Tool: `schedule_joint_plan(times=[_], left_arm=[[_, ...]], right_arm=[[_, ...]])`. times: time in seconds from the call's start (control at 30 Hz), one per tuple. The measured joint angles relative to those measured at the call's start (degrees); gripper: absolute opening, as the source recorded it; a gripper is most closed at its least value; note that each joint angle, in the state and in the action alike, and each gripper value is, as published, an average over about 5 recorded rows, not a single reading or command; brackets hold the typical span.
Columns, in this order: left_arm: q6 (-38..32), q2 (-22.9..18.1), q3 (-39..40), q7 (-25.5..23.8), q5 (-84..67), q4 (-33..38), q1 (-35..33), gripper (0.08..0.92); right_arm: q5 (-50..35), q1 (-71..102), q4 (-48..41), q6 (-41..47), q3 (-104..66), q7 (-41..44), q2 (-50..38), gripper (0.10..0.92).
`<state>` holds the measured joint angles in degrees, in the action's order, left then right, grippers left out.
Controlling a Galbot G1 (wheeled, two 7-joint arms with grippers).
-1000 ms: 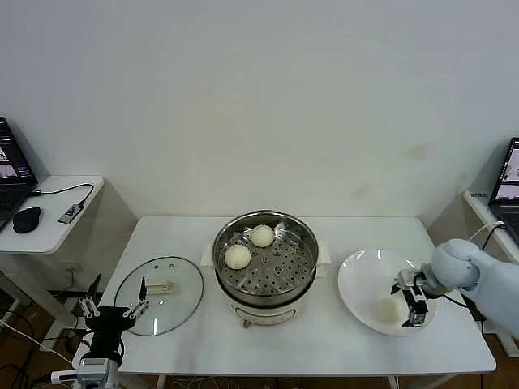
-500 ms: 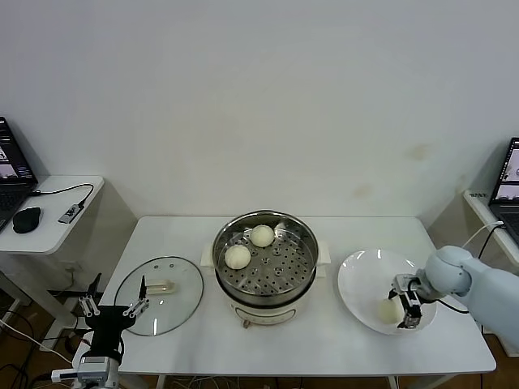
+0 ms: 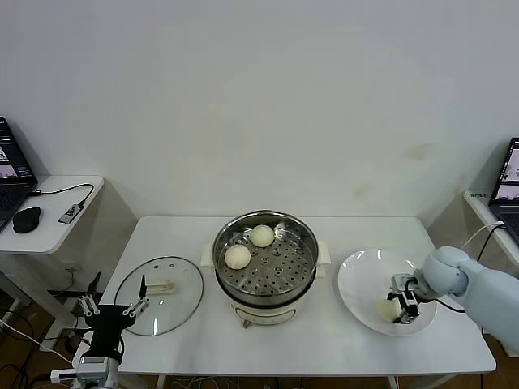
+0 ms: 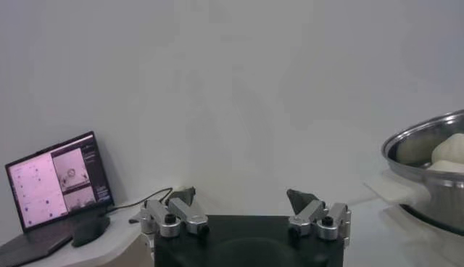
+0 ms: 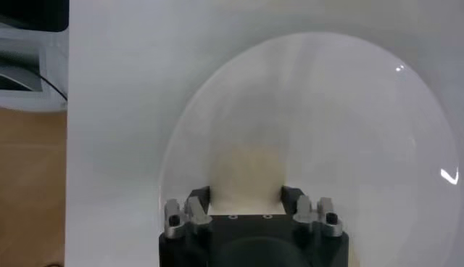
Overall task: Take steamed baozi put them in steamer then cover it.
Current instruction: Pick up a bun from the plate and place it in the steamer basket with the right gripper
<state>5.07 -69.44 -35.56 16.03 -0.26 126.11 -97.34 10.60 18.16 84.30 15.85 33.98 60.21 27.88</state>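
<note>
The steamer (image 3: 243,301) stands mid-table with two baozi on its tray, one (image 3: 238,256) nearer and one (image 3: 262,236) farther. A third baozi (image 3: 388,309) lies on the white plate (image 3: 365,271) at the right. My right gripper (image 3: 401,310) is down on the plate with its fingers against both sides of that baozi (image 5: 246,174), which still rests on the plate (image 5: 348,109). The glass cover (image 3: 180,279) lies flat on the table left of the steamer. My left gripper (image 3: 113,309) is parked open and empty above the table's front left corner (image 4: 243,197).
A side desk at the far left holds a laptop, a mouse (image 3: 27,219) and a cable. Another laptop (image 3: 509,174) stands at the far right. The steamer's rim (image 4: 428,141) shows beside the left gripper in the left wrist view.
My right gripper has moved left and down over the plate until the baozi sits between its fingers. The left arm, cover and steamer have not moved.
</note>
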Motion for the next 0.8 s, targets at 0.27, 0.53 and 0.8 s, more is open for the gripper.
schedule_joint_plan(times=[0.27,0.53,0.8], left_arm=[[0.0,0.1,0.0,0.0,0.1,0.2,0.0,0.823],[0.0,0.4,0.7,0.0,0.1,0.4,0.6,0.823],[0.1,1.0,0.4,-0.1,-0.6,0.3,0.9,0.823]], right_arm=[[-1.4,-2.8,1.5,-0.3,1.0,0.9,-1.6,0.506],[-5.9,-12.8,2.9,-0.5,5.1,2.7,-3.5,0.516],[-13.6,-29.0,3.8,0.0,12.4,3.9,-2.1,0.526]])
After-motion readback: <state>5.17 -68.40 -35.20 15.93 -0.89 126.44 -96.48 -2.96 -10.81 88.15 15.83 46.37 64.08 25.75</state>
